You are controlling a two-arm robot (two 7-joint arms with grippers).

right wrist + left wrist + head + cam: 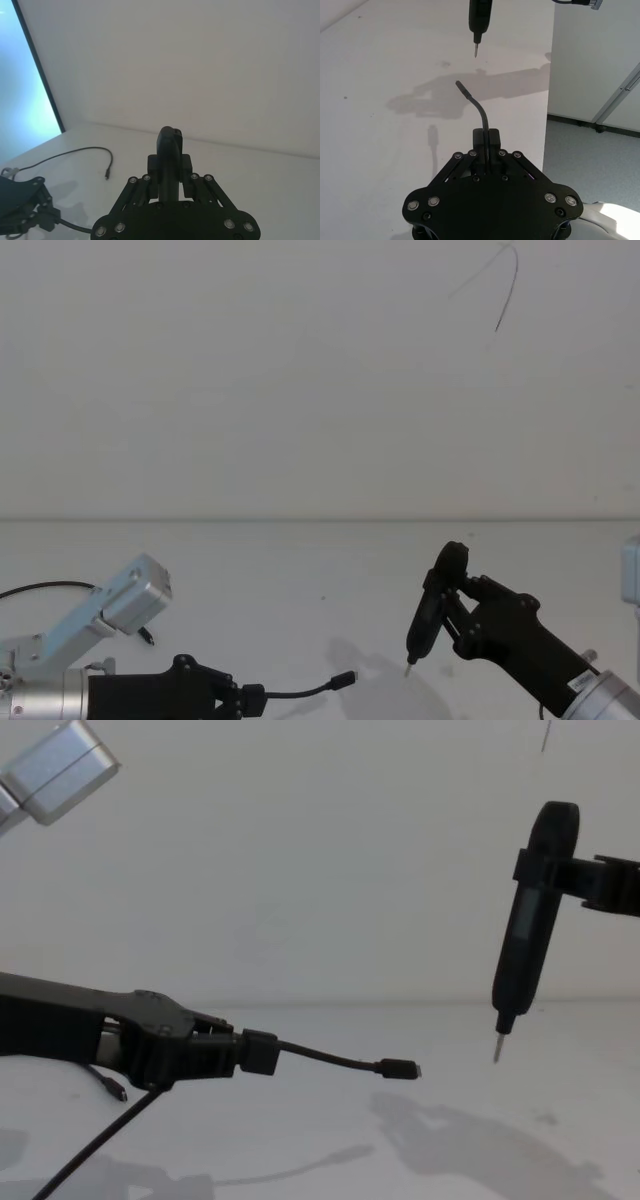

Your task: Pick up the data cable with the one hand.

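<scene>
Pinched tight on the data cable (330, 1058), your left gripper's (258, 1053) jaws hold it clear of the table (580, 1050) by its near edge, plug jutting toward your right gripper (548, 870), whose jaws clamp a pen-shaped tool (520, 960), tip down.

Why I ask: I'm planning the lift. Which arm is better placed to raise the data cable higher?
Left. The left gripper has its fingers shut on the data cable near one end, which hangs clear of the table. The right gripper is busy holding a pen-shaped tool, tip down.
</scene>
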